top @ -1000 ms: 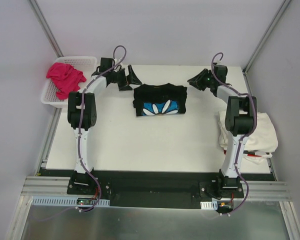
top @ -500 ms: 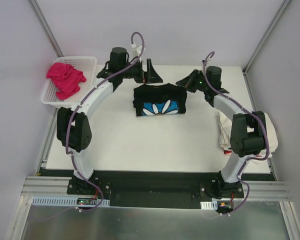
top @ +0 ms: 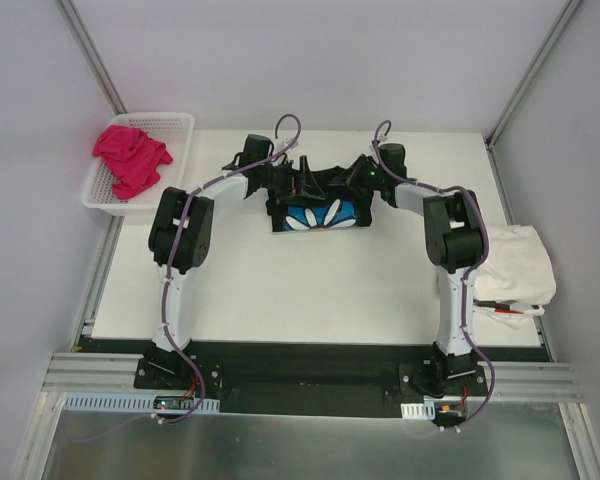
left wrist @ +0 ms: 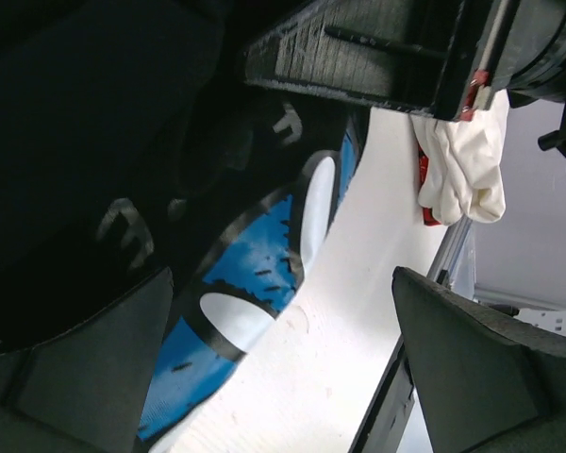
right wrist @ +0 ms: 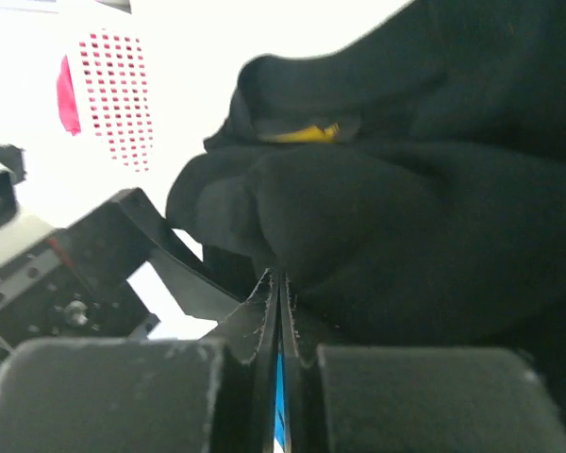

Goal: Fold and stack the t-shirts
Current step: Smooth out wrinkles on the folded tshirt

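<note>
A folded black t-shirt (top: 318, 212) with a white daisy on a blue patch lies at the back middle of the table. My left gripper (top: 302, 180) hovers open over its middle. In the left wrist view the daisy print (left wrist: 264, 255) shows between the wide-apart fingers (left wrist: 85, 377). My right gripper (top: 352, 176) is at the shirt's back middle, shut. Its tips (right wrist: 278, 297) press together against a bunched fold of the black t-shirt (right wrist: 406, 217), with no cloth seen between them. Cream t-shirts (top: 515, 265) lie piled at the right. A pink t-shirt (top: 130, 158) sits in the basket.
The white mesh basket (top: 170, 125) stands at the table's back left corner, also seen in the right wrist view (right wrist: 113, 94). A red item (top: 505, 312) pokes out under the cream pile. The table (top: 310, 290) is bare white in front of the black shirt.
Both arms have swung inward from the table's back corners onto the black shirt. The right gripper went from partly open to shut. The left stayed open.
</note>
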`<state>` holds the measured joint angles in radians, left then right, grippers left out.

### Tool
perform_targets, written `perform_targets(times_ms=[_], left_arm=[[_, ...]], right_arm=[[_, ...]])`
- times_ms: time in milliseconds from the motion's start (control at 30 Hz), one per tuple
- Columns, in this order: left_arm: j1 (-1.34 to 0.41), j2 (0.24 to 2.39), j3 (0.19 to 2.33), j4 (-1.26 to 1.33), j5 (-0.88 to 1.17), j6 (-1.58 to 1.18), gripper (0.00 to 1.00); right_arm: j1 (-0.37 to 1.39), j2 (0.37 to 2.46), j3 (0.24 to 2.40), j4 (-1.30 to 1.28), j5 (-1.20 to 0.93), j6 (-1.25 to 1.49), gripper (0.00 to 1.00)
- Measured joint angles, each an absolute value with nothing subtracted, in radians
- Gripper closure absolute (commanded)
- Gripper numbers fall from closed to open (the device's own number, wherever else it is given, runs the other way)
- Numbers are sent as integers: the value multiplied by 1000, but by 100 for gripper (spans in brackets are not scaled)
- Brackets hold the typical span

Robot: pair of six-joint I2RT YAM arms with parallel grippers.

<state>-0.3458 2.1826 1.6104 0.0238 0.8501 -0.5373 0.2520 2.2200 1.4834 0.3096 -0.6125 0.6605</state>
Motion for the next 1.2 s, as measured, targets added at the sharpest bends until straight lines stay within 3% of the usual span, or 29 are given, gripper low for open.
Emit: perform_targets(times_ms=[567,833,1033,1200], left_arm=[[-249,2384,1872,65,936,-588,1],[-220,2418,1877,72,939,-587,1],[-221,2420,1877,80,939,-587,1],[-221,2420,1871,93,940,-587,1]], right_arm=[[182,2413,1850,292,-638,725,99],[184,2351,1776,257,-649,718,100],[270,2189,1615,262,-681,720,99],[343,2188,1601,313,-715,749,99]])
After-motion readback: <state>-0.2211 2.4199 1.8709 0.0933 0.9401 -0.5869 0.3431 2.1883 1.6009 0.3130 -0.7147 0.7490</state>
